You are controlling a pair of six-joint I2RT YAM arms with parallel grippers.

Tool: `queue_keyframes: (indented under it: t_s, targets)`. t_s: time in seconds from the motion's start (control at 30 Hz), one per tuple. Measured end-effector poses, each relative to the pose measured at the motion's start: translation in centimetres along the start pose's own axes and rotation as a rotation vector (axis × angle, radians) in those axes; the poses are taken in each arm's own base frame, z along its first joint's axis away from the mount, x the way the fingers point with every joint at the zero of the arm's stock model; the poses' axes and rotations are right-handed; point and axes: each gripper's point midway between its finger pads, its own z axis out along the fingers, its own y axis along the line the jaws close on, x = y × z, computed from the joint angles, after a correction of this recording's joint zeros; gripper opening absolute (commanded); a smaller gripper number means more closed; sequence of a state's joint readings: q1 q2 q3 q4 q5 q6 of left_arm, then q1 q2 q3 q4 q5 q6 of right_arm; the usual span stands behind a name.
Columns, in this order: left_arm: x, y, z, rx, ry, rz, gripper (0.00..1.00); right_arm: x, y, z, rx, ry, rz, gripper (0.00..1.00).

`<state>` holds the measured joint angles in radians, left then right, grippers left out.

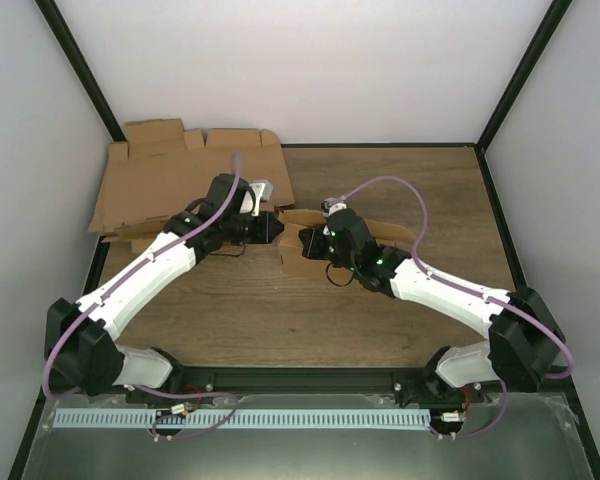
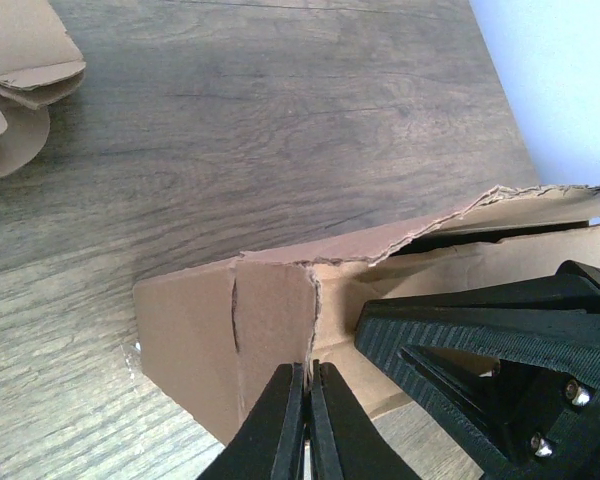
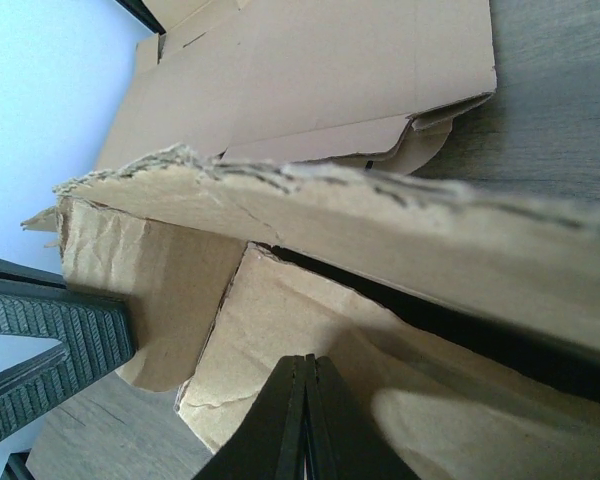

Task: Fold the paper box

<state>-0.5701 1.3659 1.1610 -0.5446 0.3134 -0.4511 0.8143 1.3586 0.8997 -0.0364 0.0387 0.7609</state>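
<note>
— What do we see at the left gripper (image 2: 308,372)?

— Its two black fingers are pressed together, with the tips against a folded corner of the plain brown die-cut cardboard paper box (image 2: 265,330) (whether any sheet is nipped between them, we cannot tell).

— And the right gripper (image 3: 305,368)?

— Its fingers are pressed together as well, with the tips over a creased inner flap of the same box. The two grippers face each other closely, and the box lies between them.

— How does the box stand?

— We find it partly raised. A ragged-edged wall stands just beyond both sets of fingertips, and the piece rests on the dark wood-grain table top (image 2: 280,120).

— And further out?

— Beyond the box from the right gripper lies the pile of flat brown cardboard blanks (image 1: 170,180). It is near the left gripper.
</note>
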Motion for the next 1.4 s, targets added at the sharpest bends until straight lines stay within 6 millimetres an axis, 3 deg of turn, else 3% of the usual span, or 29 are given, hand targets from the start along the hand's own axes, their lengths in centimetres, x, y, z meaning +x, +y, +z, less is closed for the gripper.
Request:
queue_keyframes:
  t_s: [0.33,0.43,0.53,0.6,0.67,0.73,0.83,0.93,1.0,1.13,1.33,1.4]
  targets:
    - [0.2,-0.2,0.0,0.014,0.008,-0.020,0.04,0.0,0.0,0.0,0.001,-0.001,0.000,0.01]
    - [0.2,0.0,0.1,0.006,0.008,-0.018,0.17,0.0,0.0,0.0,0.003,-0.003,0.000,0.01]
    - [1.4,1.0,0.1,-0.045,0.047,-0.011,0.19,-0.1,-0.1,0.0,0.005,-0.006,0.000,0.01]
    - [2.3,1.7,0.0,-0.083,0.080,-0.012,0.18,-0.1,-0.1,0.0,0.007,-0.008,0.000,0.01]
    - [2.8,2.2,-0.1,-0.111,0.100,-0.009,0.11,-0.1,-0.1,0.0,0.007,-0.008,0.000,0.01]
    - [3.1,2.6,-0.2,-0.130,0.110,-0.003,0.11,-0.1,-0.1,0.0,0.007,-0.008,0.000,0.01]
    - [3.1,2.6,-0.4,-0.136,0.116,0.017,0.49,-0.1,-0.1,0.0,0.007,-0.008,0.000,0.01]
    - [2.2,1.9,-0.8,-0.115,0.097,0.033,0.64,-0.1,-0.1,0.0,0.007,-0.008,0.000,0.01]
    - [1.6,1.2,-1.1,-0.093,0.077,0.042,0.64,-0.1,-0.1,0.0,0.007,-0.008,0.000,0.01]
    - [0.4,0.1,-1.9,-0.064,0.035,0.068,0.54,-0.1,-0.1,0.0,0.007,-0.008,-0.001,0.01]
    - [-1.4,-0.7,-1.6,-0.056,0.011,0.090,0.26,-0.2,-0.1,0.1,0.011,-0.009,-0.001,0.01]
    - [-1.1,-0.2,-0.9,-0.068,0.030,0.090,0.25,-0.2,-0.1,0.1,0.012,-0.009,-0.001,0.01]
